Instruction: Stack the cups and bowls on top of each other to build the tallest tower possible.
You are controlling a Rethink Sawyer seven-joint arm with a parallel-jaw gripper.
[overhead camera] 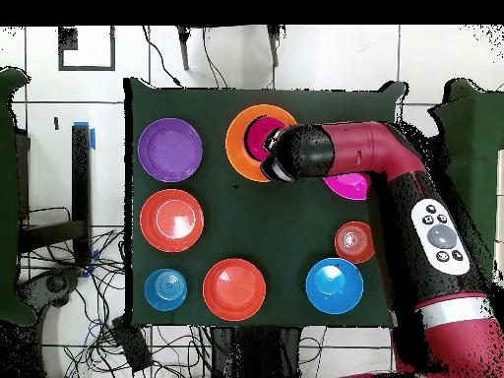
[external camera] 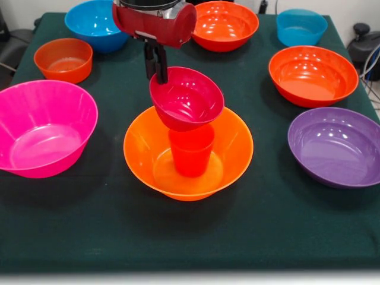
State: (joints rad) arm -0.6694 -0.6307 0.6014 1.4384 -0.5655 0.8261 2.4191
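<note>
Over the middle of the worktop [external camera: 71,237], the claw [external camera: 158,71] pinches the rim of a small magenta bowl [external camera: 189,98], tilted atop the orange-red cup [external camera: 191,151] standing in the big yellow-orange bowl [external camera: 142,157]. Dark green cloth everywhere; pink bowl [external camera: 44,127], purple bowl [external camera: 335,145] flank it, cables [overhead camera: 108,325] trailing across the floor.

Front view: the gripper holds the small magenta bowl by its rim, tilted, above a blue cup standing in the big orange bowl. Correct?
Not quite. In the front view the cup is orange-red, not blue. The rest holds: the gripper pinches the small magenta bowl by its rim, tilted, above that cup in the big orange bowl.
</note>
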